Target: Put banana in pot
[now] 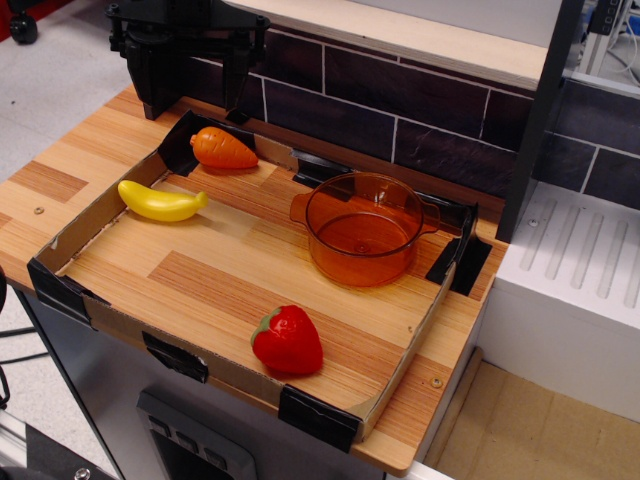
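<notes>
Observation.image: the banana (161,201) is seen lying flat on the wood, well left of the pot (363,228) and apart from it. A carrot (223,148) is set behind the banana — a strawberry (288,340) in front of the pot. The gripper (192,98) is held behind the carrot, jaws parted, nothing grasped.

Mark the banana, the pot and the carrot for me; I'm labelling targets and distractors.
banana (160,201): the only camera view, middle of its yellow body.
pot (352,264): same view, front of its orange wall.
carrot (222,148): same view, middle of its orange body.
</notes>
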